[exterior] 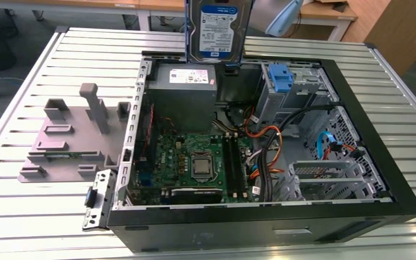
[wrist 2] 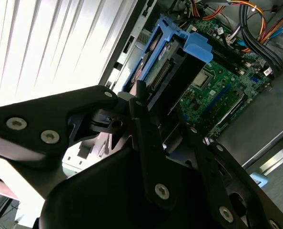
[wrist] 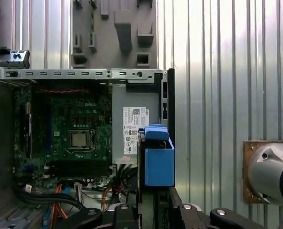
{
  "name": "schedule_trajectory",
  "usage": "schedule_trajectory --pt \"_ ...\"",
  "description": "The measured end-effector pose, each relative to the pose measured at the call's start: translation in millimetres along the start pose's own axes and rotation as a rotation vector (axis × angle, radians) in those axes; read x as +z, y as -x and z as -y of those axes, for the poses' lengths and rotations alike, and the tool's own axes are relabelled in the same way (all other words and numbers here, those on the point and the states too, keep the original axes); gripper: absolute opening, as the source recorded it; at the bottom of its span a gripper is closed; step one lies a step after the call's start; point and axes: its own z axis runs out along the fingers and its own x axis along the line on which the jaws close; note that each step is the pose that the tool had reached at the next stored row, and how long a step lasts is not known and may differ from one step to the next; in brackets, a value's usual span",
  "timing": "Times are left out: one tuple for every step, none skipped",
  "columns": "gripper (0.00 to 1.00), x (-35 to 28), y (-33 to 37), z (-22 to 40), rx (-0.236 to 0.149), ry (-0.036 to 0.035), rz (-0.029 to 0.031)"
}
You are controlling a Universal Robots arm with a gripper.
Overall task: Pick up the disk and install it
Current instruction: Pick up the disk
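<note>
A slatted metal table (exterior: 34, 227) is seen carrying an open computer case (exterior: 266, 233), with a grey fixture plate (exterior: 71, 141) beside it on the exterior view's left. Inside the case, a grey power supply (exterior: 182, 86) is set at the far side and a green motherboard (exterior: 193, 162) nearer. A bare blue bracket (exterior: 280, 78) is seen at the far right and an empty metal cage (exterior: 324, 179) at the near right.

The disk (exterior: 219, 27) is held upright in the air above the case's far edge, over the power supply. The gripper (wrist: 153, 207) is clamped on its blue carrier.

The pick-up is judged done and the installing step is in hand. A matched tilt and a clear line into a bay would be called for; which bay cannot be told.
</note>
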Motion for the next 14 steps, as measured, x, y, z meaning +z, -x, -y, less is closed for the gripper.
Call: schedule_trajectory --pt "0.35 0.0 -2.2 0.3 0.000 0.0000 0.0001" --pt "0.35 0.0 -4.3 0.7 0.000 0.0000 0.0001" --pt "0.35 0.0 -6.4 1.1 0.000 0.0000 0.0001" --pt "0.35 0.1 -8.6 1.5 0.000 -0.0001 0.0001" --pt "0.35 0.0 -10.8 2.0 0.000 0.0001 -0.0001" --pt "0.35 0.0 -13.2 2.5 0.000 0.0000 0.0000" --pt "0.35 0.1 -15.6 3.0 0.000 -0.0001 0.0001" --pt "0.35 0.1 -17.9 3.6 0.000 0.0000 0.0001" --pt "0.35 0.0 -20.5 4.1 0.000 -0.0001 0.0001" --pt "0.35 0.0 -23.0 4.4 0.000 0.0000 0.0000" --pt "0.35 0.0 -25.9 4.8 0.000 0.0001 -0.0001" --pt "0.35 0.0 -28.7 5.1 0.000 0.0000 -0.0001" --pt "0.35 0.0 -31.2 5.4 0.000 0.0000 0.0000" --pt "0.35 0.0 -33.5 5.7 0.000 0.0000 0.0001"
